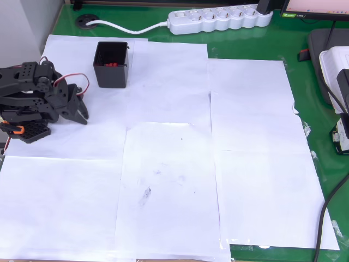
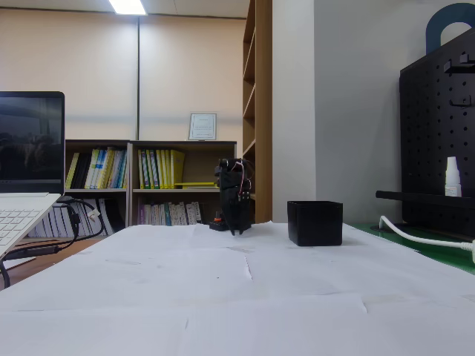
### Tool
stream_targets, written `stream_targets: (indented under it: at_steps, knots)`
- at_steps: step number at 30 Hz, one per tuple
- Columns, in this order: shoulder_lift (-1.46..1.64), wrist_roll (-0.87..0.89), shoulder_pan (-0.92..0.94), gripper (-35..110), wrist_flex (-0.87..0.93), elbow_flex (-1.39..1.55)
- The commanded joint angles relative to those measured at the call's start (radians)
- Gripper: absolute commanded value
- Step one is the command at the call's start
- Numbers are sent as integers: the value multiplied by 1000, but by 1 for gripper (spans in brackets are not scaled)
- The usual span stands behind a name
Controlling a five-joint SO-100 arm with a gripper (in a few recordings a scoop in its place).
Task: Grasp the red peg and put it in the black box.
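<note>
The black box stands upright on white paper at the upper left of the overhead view. On its floor lies the red peg, seen as small red bits. My black arm is folded at the left edge, below and left of the box. Its gripper points towards the paper with the fingers together and nothing between them, well apart from the box. In the fixed view the gripper hangs down at the far end of the table, left of the box, whose inside is hidden there.
White paper sheets cover a green mat. A white power strip and its cable run along the far edge. Devices and a black cable sit at the right edge. In the fixed view, a laptop stands left and a pegboard right.
</note>
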Motion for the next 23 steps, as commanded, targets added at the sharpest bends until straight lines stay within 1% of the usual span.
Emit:
stream_targets:
  at_steps: [1, 4, 23]
  knots:
    - [-26, -104, -2, 0, 103, 6]
    - [-26, -77, 5, 0, 100, 6]
    - [-26, -94, 8, 0, 104, 6]
